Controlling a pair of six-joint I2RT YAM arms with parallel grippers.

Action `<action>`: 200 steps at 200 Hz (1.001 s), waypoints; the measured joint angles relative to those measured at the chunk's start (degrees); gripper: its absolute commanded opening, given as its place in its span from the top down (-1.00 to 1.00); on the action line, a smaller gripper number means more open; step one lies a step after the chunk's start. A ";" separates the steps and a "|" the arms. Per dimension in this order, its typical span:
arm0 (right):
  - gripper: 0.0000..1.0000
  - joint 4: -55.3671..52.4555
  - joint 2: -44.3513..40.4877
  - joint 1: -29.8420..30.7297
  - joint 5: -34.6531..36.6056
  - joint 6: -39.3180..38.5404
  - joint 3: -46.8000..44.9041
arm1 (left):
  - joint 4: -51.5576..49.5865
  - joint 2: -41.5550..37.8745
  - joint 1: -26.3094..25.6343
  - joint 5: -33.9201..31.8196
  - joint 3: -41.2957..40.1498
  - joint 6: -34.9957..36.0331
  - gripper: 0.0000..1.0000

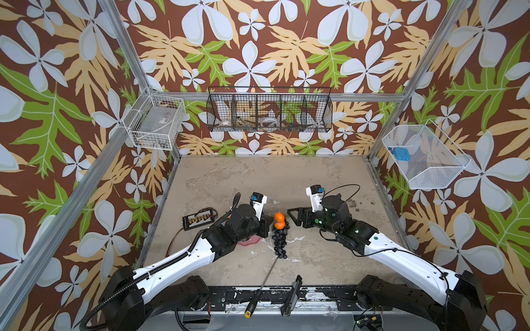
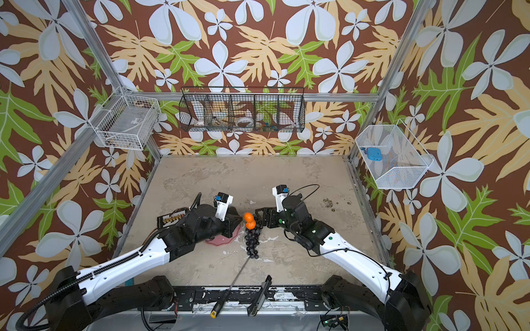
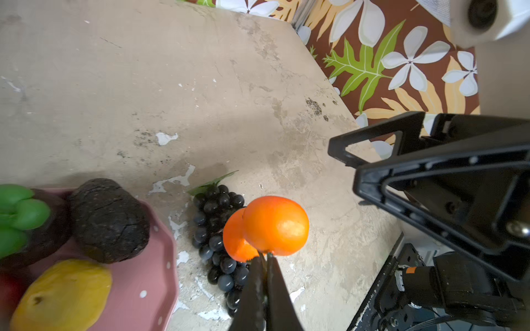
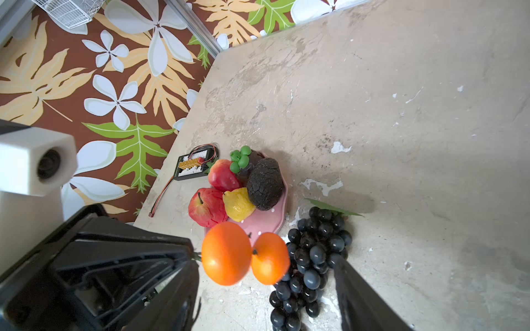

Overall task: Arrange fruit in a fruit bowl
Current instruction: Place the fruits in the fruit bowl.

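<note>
The left gripper is pinched tight on the thin stem of the two oranges, which hang off its tips, touching each other. Under them lie the grapes, a long black bunch flat on the table with nothing gripping it. The oranges are over its far, leafy half, and whether they brush it cannot be told. Facing them from the other side is the right gripper, jaws spread wide and empty, near the fruit but not touching it. In both top views the oranges sit between the two grippers.

Just beside the grapes, on the left arm's side, is the pink bowl, its rim close to the bunch but apart from it. In it the avocado lies nearest the grapes, with the lemon against it. One apple touches the lemon, a second apple sits behind that, and the mangosteen is at the far side. In the top views the left arm covers most of the bowl.

Beyond the bowl, near the table's left edge, is a board with wires. A screwdriver lies at the front, its shaft pointing at the tail of the grapes
</note>
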 measured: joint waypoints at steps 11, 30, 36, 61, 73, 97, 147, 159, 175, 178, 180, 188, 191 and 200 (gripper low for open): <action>-0.49 -0.59 -0.13 0.00 1.18 -0.52 -0.26 | -3.50 -1.09 0.00 -2.10 1.25 0.46 0.97; -0.49 -1.11 -0.26 -0.04 2.32 -1.33 -1.18 | -9.60 -2.25 0.00 -5.79 3.28 0.74 0.98; -0.49 -1.16 -0.37 -0.04 2.58 -1.40 -1.57 | -11.76 -2.47 0.07 -6.91 3.89 0.96 0.97; -0.49 -1.14 -0.46 -0.04 2.78 -1.49 -2.95 | -19.71 -1.99 0.42 -10.08 6.43 2.08 0.97; -0.49 -1.09 -0.46 -0.04 2.78 -1.49 -3.58 | -23.06 -0.94 0.48 -11.41 7.87 2.29 0.97; -0.50 -1.03 -0.46 -0.04 2.75 -1.46 -4.68 | -28.09 1.90 0.52 -13.03 11.08 3.54 0.97; -0.50 -0.59 -1.14 -0.04 2.75 -1.46 -6.12 | -34.40 9.42 0.52 -13.99 15.30 5.14 0.99; -0.50 -0.57 -1.31 -0.04 2.78 -1.46 -6.40 | -34.93 10.93 0.52 -13.33 15.67 5.18 0.98; -0.50 -0.33 -1.46 -0.04 2.78 -1.49 -6.73 | -35.17 12.74 0.52 -12.22 16.13 5.35 0.98; -0.50 -0.24 -1.49 -0.07 2.80 -1.49 -6.82 | -35.19 13.18 0.52 -12.00 16.31 5.38 0.98; -0.50 -0.24 -1.51 -0.07 2.80 -1.49 -6.86 | -35.19 13.49 0.52 -11.89 16.39 5.38 0.98; -0.50 -0.26 -1.53 -0.11 2.78 -1.49 -6.99 | -35.17 14.60 0.52 -11.67 16.79 5.60 0.98; -0.50 -0.22 -1.53 -0.13 2.78 -1.49 -7.06 | -35.19 15.02 0.52 -11.65 16.92 5.79 0.98; -0.50 -0.07 -1.53 -0.17 2.80 -1.49 -7.26 | -35.23 16.57 0.52 -11.65 17.49 6.29 0.98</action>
